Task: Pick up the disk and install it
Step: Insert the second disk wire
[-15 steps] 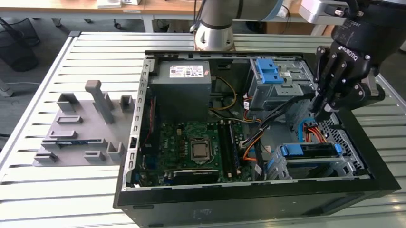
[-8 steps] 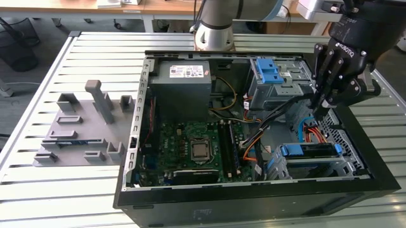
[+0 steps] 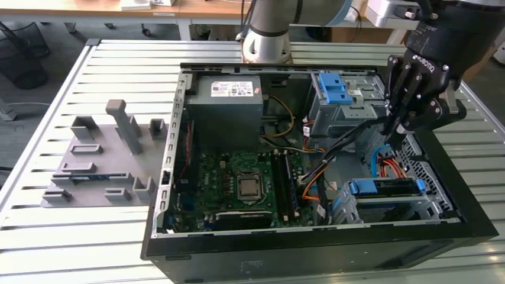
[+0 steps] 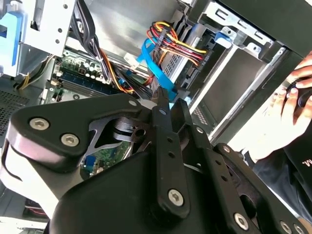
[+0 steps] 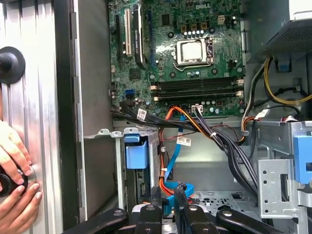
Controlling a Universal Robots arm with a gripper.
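Observation:
The disk (image 3: 384, 188), black with a blue carrier bracket, lies in the lower drive bay at the exterior view's right end of the open computer case (image 3: 175, 177). Its blue bracket tab (image 5: 135, 154) shows in the first wrist view, with orange and blue cables running to it. My black gripper (image 3: 397, 127) hangs above the case's right side, higher than the disk and apart from it. In both wrist views the gripper (image 5: 167, 196) (image 4: 168, 99) has its fingers close together and holds nothing. A blue data cable (image 4: 155, 66) runs just beyond the fingertips.
Inside the case are a grey power-supply box (image 3: 229, 112), a green motherboard (image 3: 245, 183) and a grey cage with blue latches (image 3: 341, 94). A grey parts fixture (image 3: 103, 160) lies on the slatted table. A person's hand (image 5: 14, 168) (image 4: 290, 100) rests beside the case.

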